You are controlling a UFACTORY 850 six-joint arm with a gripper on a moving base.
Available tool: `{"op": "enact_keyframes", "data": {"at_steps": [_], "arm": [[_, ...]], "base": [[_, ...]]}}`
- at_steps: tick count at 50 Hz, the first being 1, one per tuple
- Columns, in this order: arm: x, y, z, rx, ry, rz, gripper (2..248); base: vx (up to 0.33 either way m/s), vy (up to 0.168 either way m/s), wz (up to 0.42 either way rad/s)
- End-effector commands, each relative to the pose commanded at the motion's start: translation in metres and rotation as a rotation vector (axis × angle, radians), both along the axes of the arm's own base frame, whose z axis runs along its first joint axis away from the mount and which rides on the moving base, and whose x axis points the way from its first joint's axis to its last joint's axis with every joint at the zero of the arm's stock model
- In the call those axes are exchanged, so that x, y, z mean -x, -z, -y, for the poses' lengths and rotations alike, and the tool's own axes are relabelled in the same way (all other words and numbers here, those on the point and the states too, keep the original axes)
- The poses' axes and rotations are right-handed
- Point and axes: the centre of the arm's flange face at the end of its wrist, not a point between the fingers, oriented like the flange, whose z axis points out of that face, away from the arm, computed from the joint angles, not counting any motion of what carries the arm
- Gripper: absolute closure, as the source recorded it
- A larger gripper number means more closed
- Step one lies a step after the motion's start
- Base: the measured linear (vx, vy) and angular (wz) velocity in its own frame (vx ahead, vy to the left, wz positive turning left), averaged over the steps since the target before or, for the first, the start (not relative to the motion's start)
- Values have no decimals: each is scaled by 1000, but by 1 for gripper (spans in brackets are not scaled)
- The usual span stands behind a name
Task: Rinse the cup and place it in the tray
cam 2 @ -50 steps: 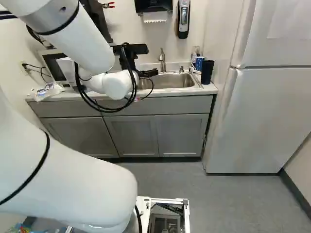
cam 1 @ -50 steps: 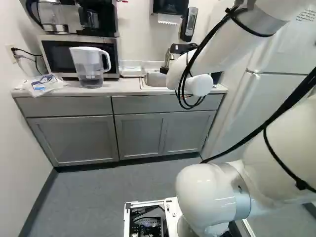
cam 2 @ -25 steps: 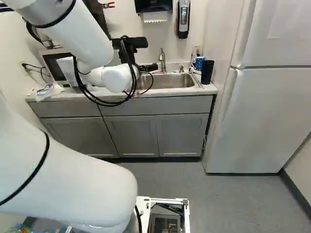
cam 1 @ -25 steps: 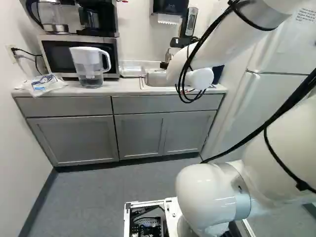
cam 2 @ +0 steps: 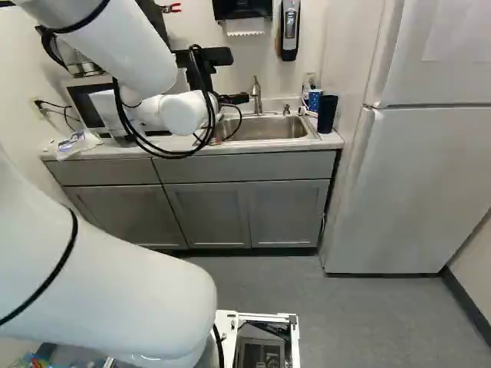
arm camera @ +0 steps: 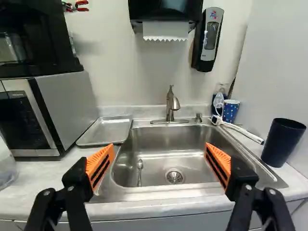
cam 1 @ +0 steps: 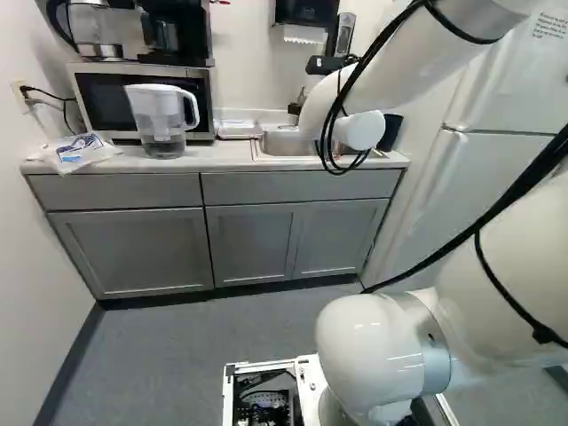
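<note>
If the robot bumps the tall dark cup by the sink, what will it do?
The dark cup would probably tip fairly easily, since it stands tall and narrows toward its foot. Once over, it might roll, because its sides are round.

Your finger pads (arm camera: 100, 166): orange with black stripes
Small cup (arm camera: 230, 111): blue with white dots, you'll notice
Tall cup (arm camera: 284, 143): plain dark navy, to your eye
Tray (arm camera: 106, 131): silvery grey
Sink (arm camera: 166, 144): silver
Your arm (cam 2: 115, 280): glossy white with black bands
Cupboards (cam 1: 129, 253): plain mid grey
Fridge (cam 2: 430, 184): white
Floor (cam 2: 368, 307): grey
Paper towel (arm camera: 166, 30): white
Microwave (arm camera: 67, 106): silver and black
</note>
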Motion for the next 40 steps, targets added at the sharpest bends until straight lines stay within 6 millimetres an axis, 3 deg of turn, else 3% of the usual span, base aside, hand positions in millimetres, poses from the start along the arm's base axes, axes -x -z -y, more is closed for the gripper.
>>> {"op": "enact_keyframes", "data": {"at_steps": [40], "arm": [[-12,-38,0,0,0,20,3]], "base": [[0,0,0]]}}
